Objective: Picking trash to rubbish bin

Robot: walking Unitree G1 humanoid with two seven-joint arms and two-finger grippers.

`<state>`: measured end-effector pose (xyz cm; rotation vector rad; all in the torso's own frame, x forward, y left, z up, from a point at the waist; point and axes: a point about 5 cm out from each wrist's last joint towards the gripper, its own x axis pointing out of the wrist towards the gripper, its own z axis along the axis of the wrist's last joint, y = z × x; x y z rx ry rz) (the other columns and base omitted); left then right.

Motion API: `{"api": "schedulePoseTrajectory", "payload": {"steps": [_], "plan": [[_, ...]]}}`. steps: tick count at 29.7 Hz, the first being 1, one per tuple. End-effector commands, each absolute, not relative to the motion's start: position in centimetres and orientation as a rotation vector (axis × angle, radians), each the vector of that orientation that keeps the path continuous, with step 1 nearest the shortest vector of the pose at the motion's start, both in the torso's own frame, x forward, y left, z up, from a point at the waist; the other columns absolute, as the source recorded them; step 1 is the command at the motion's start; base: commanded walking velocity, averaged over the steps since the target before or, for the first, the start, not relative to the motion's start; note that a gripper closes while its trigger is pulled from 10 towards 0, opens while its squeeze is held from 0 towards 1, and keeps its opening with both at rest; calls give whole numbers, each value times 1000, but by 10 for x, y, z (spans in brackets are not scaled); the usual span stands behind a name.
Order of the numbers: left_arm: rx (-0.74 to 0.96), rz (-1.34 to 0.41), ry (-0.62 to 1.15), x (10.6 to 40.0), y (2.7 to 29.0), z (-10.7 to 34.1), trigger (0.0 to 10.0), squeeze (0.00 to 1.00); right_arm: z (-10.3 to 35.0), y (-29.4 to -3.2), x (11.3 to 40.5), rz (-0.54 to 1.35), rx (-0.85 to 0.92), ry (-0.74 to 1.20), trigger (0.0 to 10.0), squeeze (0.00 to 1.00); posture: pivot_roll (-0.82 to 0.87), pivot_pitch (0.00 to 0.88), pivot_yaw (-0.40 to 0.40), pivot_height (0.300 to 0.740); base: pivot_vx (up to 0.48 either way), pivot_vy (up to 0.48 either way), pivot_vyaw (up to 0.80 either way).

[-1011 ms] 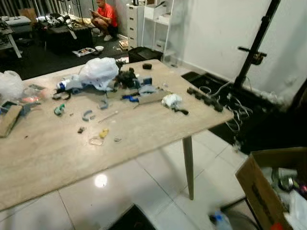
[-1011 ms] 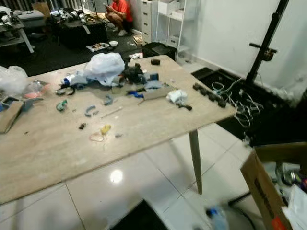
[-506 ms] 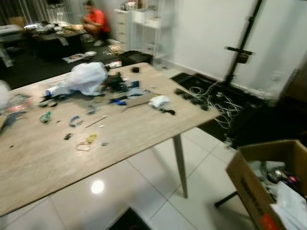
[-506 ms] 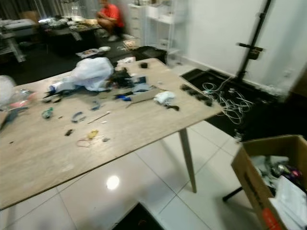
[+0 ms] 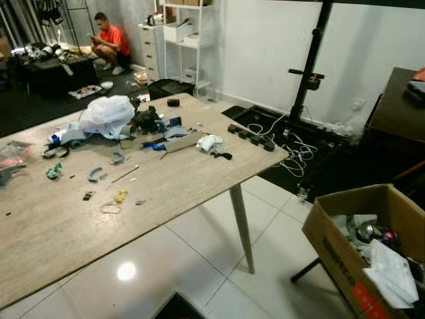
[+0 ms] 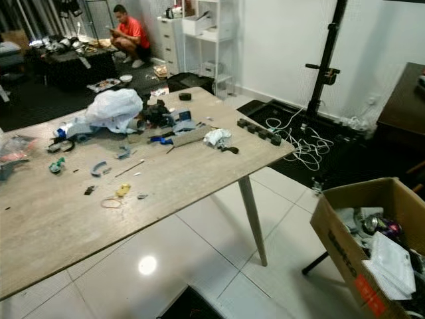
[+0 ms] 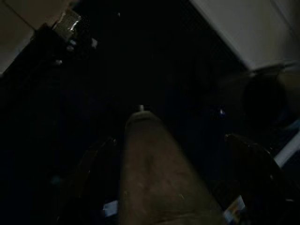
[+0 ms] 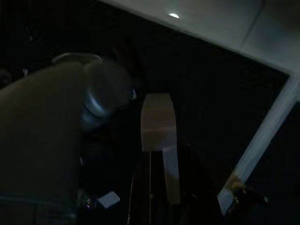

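Cluttered table [image 5: 179, 193], trash-filled cardboard box [image 6: 339, 246], fingers too dark

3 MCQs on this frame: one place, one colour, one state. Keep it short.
1. Where is the cardboard box?
A. on the table
B. on a stand, right of the table
C. under the table

2. What colour is the person's shirt?
A. red-orange
B. green
C. white

3. What state is the box in?
A. taped shut
B. flattened
C. open, with trash inside

Answers:
1 B: it sits on a stand, past the table's right end.
2 A: the crouching figure at the back wears a red-orange top.
3 C: the flaps are up, and white paper and other items lie inside.
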<state>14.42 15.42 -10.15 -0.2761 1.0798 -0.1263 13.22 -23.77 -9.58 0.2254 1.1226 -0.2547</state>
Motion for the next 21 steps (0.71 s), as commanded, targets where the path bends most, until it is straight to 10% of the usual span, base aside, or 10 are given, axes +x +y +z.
{"api": "schedulePoseTrajectory", "payload": {"steps": [1,21], "plan": [[-263,-130,1086,142,154,-102,10000,0,-102,-240,111,-279,222,1189,10000,0,-161,107,27,740,0,0,0],[-256,-137,1083,144,153,-102,10000,0,-102,-240,112,-267,191,1193,10000,0,-159,95,24,740,0,0,-280]]}}
